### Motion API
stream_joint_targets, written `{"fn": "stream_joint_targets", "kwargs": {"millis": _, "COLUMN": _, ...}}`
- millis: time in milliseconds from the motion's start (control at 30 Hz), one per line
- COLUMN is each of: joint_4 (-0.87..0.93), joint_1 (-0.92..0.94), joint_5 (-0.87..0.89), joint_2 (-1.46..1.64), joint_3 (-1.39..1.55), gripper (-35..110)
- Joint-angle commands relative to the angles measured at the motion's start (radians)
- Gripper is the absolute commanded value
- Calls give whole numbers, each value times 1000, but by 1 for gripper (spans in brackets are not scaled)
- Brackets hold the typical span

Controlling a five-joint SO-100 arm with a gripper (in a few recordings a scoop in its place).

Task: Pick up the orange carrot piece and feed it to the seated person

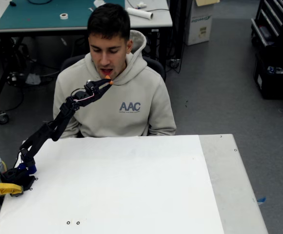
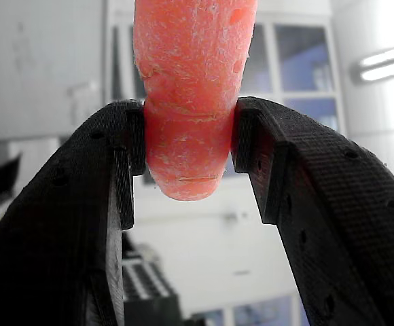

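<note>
Fingers pinching the carrot: in the wrist view both black pads press its sides, left pad and right pad, with the rounded lower end of the carrot sticking out below the pinch point and the rest running up out of the picture. Surface of the carrot looks rough, pale-flecked orange. In the fixed view my arm reaches up and to the right from its base at the left edge of the white worktop, well above the surface. Fingers sit just in front of the person, at chin height; the carrot shows as a small orange tip just below the mouth, which is open. Cannot tell whether the carrot touches the lips. The person sits behind the worktop's far edge in a beige hoodie, head tilted down toward the carrot. A yellow clamp grips the worktop's left edge beside my base.
</note>
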Motion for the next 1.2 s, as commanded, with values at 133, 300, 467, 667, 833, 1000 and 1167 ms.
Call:
{"fn": "stream_joint_targets", "kwargs": {"millis": 133, "joint_4": -107, "joint_1": 0, "joint_5": -8, "joint_2": 20, "joint_3": -98, "gripper": -3}}
{"fn": "stream_joint_targets", "kwargs": {"millis": 300, "joint_4": -190, "joint_1": -2, "joint_5": -8, "joint_2": 12, "joint_3": -94, "gripper": -3}}
{"fn": "stream_joint_targets", "kwargs": {"millis": 467, "joint_4": -249, "joint_1": -3, "joint_5": -8, "joint_2": 9, "joint_3": -89, "gripper": -3}}
{"fn": "stream_joint_targets", "kwargs": {"millis": 667, "joint_4": -265, "joint_1": -34, "joint_5": -8, "joint_2": 8, "joint_3": -89, "gripper": -3}}
{"fn": "stream_joint_targets", "kwargs": {"millis": 833, "joint_4": -265, "joint_1": -55, "joint_5": -11, "joint_2": 8, "joint_3": -89, "gripper": -3}}
{"fn": "stream_joint_targets", "kwargs": {"millis": 1000, "joint_4": -265, "joint_1": -71, "joint_5": -17, "joint_2": 8, "joint_3": -89, "gripper": -3}}
{"fn": "stream_joint_targets", "kwargs": {"millis": 1167, "joint_4": -265, "joint_1": -71, "joint_5": -20, "joint_2": 8, "joint_3": -89, "gripper": -3}}
